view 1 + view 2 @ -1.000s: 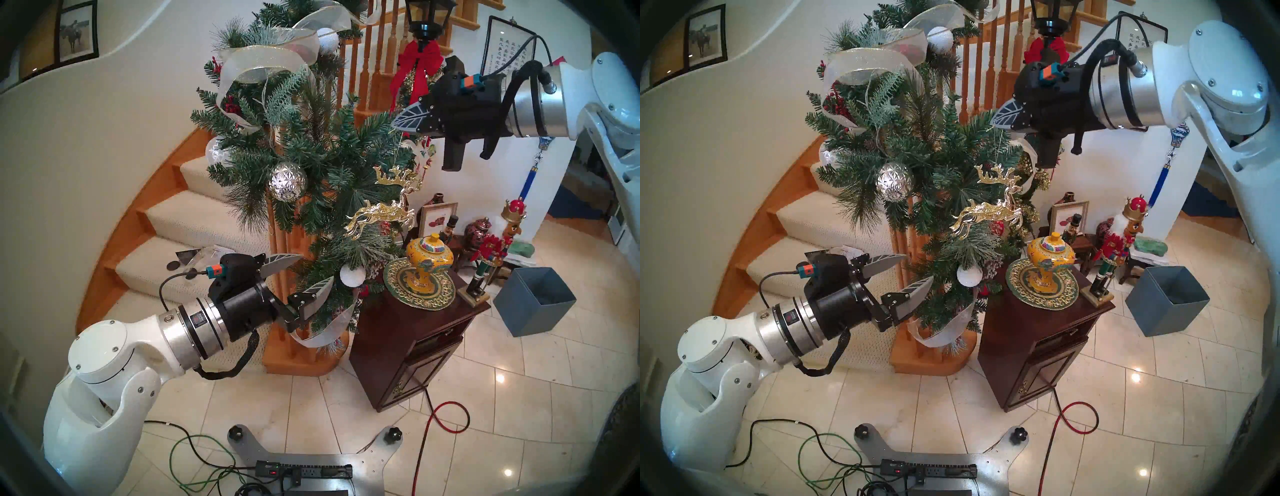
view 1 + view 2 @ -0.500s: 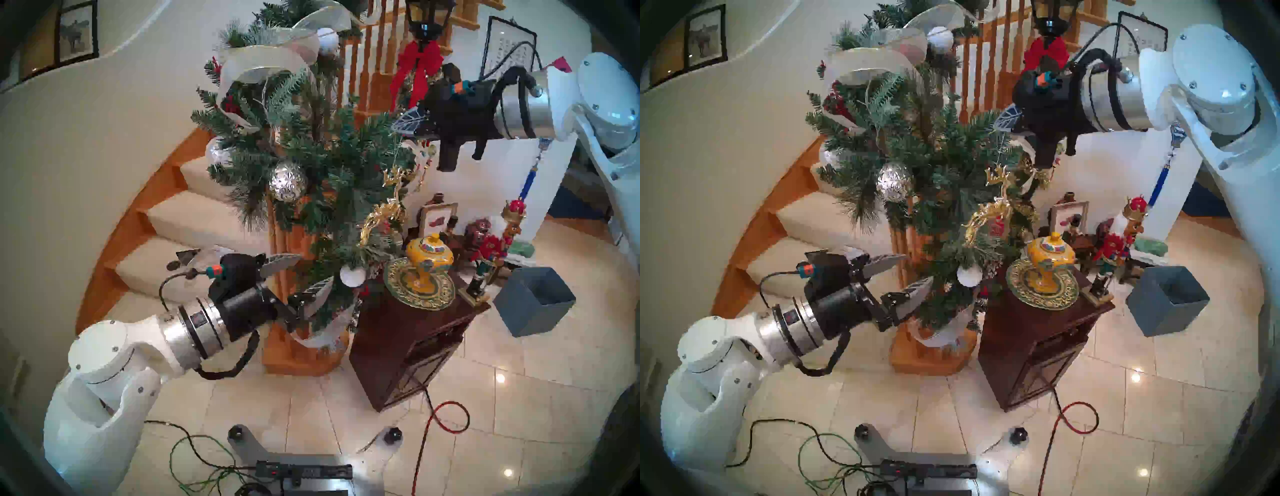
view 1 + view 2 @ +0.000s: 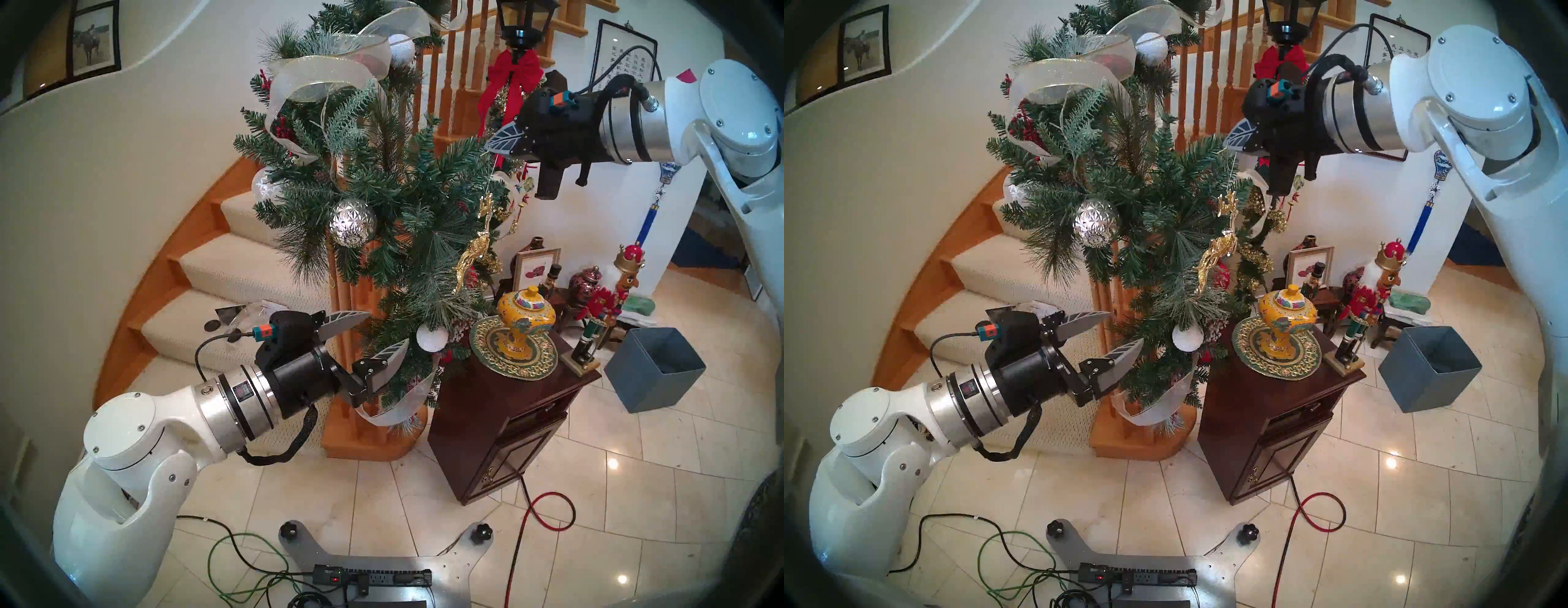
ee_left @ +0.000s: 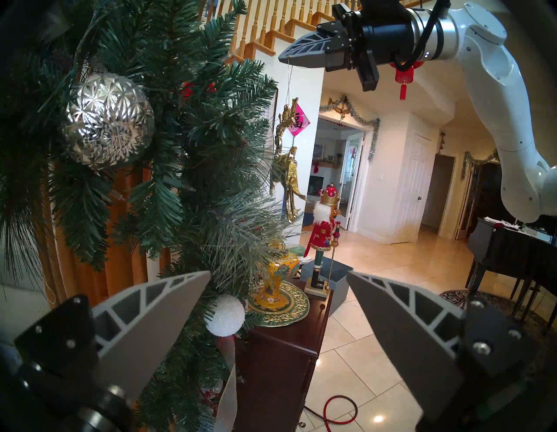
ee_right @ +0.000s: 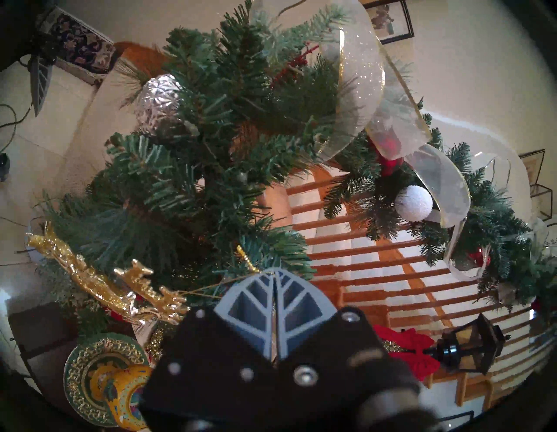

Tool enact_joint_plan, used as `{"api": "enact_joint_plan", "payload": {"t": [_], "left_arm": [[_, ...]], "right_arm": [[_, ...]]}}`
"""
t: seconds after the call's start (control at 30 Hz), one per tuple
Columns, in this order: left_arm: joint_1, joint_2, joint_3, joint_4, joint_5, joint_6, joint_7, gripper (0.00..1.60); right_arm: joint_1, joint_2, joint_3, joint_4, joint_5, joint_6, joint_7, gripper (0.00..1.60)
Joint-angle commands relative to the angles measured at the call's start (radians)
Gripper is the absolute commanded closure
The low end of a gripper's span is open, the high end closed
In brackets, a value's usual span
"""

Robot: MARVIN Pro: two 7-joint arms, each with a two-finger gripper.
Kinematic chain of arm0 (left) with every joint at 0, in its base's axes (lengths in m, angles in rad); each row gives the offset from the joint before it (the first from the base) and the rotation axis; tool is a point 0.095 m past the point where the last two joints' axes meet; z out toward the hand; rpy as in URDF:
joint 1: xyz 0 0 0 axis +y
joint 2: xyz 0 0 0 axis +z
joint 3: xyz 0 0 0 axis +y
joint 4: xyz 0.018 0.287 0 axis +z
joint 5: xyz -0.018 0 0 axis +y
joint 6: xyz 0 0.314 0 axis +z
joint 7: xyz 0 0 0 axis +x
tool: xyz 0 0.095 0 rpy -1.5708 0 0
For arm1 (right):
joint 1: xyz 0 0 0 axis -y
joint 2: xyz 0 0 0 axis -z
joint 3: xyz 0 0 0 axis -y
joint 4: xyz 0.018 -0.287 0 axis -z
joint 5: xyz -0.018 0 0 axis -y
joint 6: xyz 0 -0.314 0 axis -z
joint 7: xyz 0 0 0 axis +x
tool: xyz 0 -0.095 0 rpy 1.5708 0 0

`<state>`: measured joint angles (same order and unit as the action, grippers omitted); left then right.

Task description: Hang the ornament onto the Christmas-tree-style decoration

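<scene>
The ornament, a glittery gold reindeer, hangs edge-on from a thin thread against the right side of the green garland. My right gripper is shut on the top of that thread, just above and right of the garland's outer branches. The right wrist view shows the reindeer lying along the needles below the shut fingertips. My left gripper stands open low at the garland's left, with nothing in it, near a white snowy ball. In the left wrist view the reindeer dangles beside the branches.
A silver faceted ball hangs in the garland. Right of it stands a dark wooden cabinet with a yellow jar and a nutcracker. A grey box is on the floor, and a red bow is behind my right gripper.
The reindeer has spun on its thread from broadside to edge-on. My right gripper has shifted slightly. The left arm has not moved.
</scene>
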<state>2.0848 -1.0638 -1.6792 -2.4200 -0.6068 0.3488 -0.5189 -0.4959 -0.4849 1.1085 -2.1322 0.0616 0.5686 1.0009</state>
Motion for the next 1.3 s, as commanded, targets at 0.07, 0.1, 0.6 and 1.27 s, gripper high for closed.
{"api": "enact_joint_plan", "payload": {"t": [0.07, 0.1, 0.6, 1.27], "left_arm": [[-0.001, 0.000, -0.001, -0.006, 0.000, -0.002, 0.000, 0.00], [-0.001, 0.000, -0.001, -0.006, 0.000, -0.002, 0.000, 0.00], [-0.001, 0.000, -0.001, -0.006, 0.000, -0.002, 0.000, 0.00], [-0.001, 0.000, -0.001, -0.006, 0.000, -0.002, 0.000, 0.00]], "right_arm": [[0.020, -0.008, 0.011, -0.001, -0.013, 0.011, -0.012, 1.60], [0.020, -0.010, 0.010, -0.001, -0.014, 0.012, -0.012, 1.60], [0.031, -0.024, -0.007, 0.019, -0.054, 0.029, -0.015, 1.60], [0.033, -0.010, 0.009, 0.016, -0.065, 0.053, -0.009, 1.60]]}}
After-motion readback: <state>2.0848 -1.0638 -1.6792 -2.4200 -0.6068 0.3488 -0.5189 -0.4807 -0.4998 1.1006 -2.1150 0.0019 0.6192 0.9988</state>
